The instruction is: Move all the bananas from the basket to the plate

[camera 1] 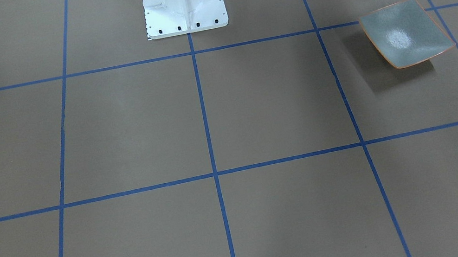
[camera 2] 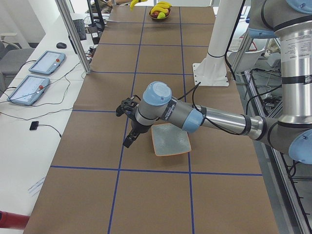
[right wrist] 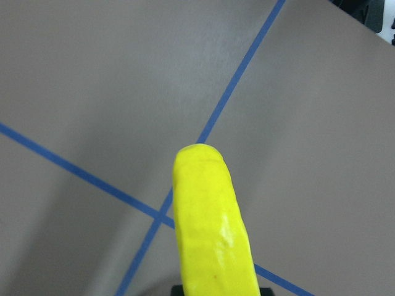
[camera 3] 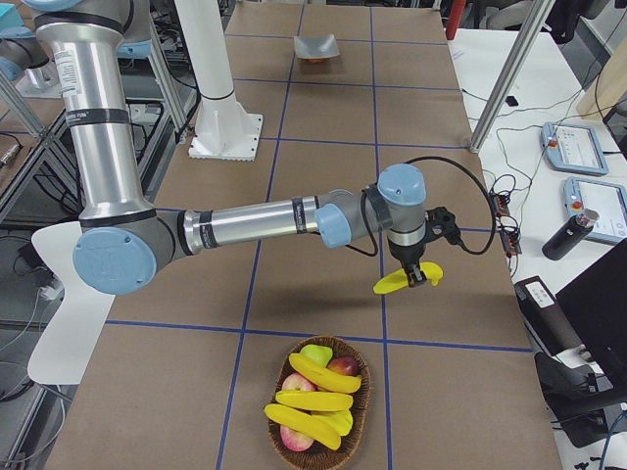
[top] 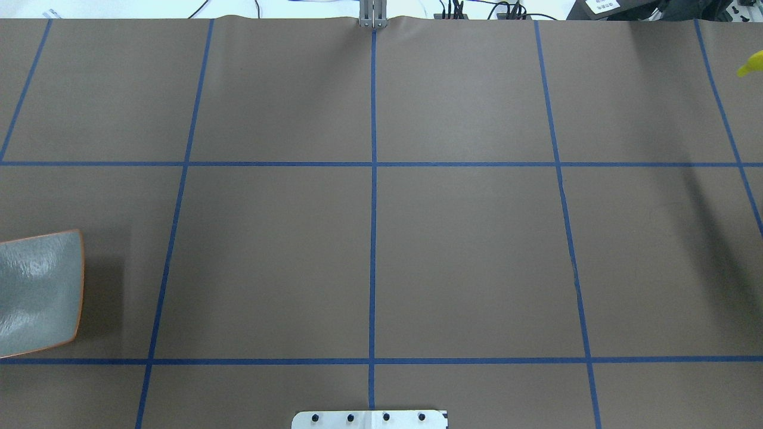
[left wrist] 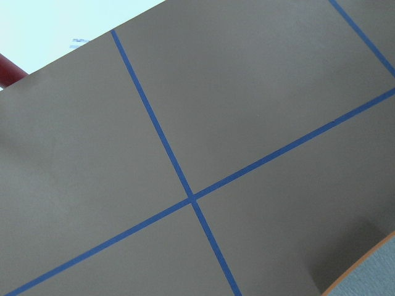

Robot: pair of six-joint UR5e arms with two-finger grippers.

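Right gripper [camera 3: 419, 277], clamped on one banana [camera 3: 397, 283], holds it clear of the table near the basket [camera 3: 367, 406], apparently ready for the carry to the empty plate [camera 1: 405, 33] at the far end. The left gripper [camera 2: 128, 142] hangs near that plate; its opening cannot be told.

I am logging two arms of one build. The left arm [camera 2: 224, 122] is showing silver tube sections, grey housings and pale blue joint caps, with fine dark lettering on one joint that I am not resolving. A black cable [camera 2: 191, 90] is looping beside its wrist. The right arm [camera 3: 255, 217] is presenting the same finish, a second black cable [camera 3: 485, 206] arcing off it. The left gripper [camera 2: 128, 142] and right gripper [camera 3: 421, 277] are appearing black. The white pedestal [camera 1: 183, 0] is showing dark bolts [camera 1: 179, 28] along its foot plate.
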